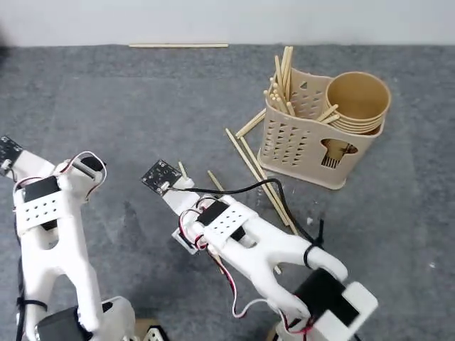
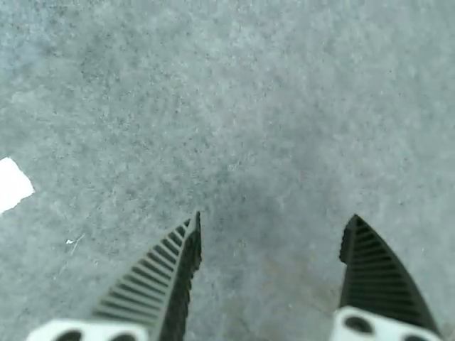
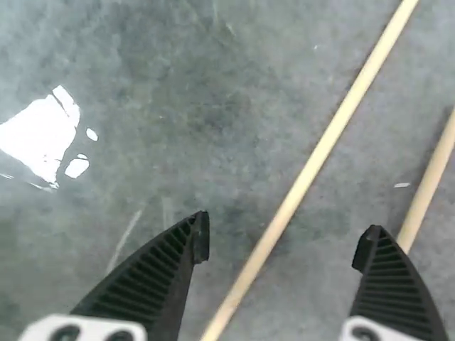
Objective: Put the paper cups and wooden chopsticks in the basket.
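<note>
A cream perforated basket (image 1: 298, 145) stands at the back right of the grey mat. It holds stacked tan paper cups (image 1: 357, 99) and several wooden chopsticks (image 1: 283, 82). More chopsticks (image 1: 259, 174) lie on the mat in front of the basket, beside the right arm (image 1: 234, 227). My right gripper (image 3: 284, 245) is open just above the mat, with one chopstick (image 3: 313, 163) lying between its fingers and a second chopstick (image 3: 430, 185) by the outer finger. My left gripper (image 2: 270, 241) is open over bare mat, holding nothing. The left arm (image 1: 43, 213) stands at the left edge.
A single chopstick (image 1: 178, 45) lies at the far back edge of the mat by the wall. Two short chopstick ends (image 1: 215, 181) show past the right arm's wrist camera (image 1: 162, 176). A black cable (image 1: 284, 202) runs over the right arm.
</note>
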### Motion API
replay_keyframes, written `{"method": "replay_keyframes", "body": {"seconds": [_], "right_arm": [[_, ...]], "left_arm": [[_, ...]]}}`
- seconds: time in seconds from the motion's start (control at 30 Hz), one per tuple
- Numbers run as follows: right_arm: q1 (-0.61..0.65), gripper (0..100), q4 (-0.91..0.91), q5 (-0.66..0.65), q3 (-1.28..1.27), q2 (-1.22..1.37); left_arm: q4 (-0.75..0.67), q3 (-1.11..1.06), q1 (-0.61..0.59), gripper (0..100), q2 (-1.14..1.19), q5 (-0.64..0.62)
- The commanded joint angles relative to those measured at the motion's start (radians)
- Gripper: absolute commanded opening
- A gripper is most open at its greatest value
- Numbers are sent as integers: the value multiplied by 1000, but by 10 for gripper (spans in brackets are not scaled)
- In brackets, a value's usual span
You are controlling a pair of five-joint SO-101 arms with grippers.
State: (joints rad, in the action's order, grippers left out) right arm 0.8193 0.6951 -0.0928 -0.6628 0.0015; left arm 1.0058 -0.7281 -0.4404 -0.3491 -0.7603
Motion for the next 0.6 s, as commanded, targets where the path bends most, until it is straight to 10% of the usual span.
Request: {"method": "replay_keyframes", "body": {"seconds": [0.0, 0.57], "right_arm": [[-79, 330, -45, -54, 14, 4], [-170, 330, -42, -127, 14, 1]], "left_arm": [[-18, 7, -3, 305, -46, 6], [-18, 7, -3, 305, -46, 6]]}}
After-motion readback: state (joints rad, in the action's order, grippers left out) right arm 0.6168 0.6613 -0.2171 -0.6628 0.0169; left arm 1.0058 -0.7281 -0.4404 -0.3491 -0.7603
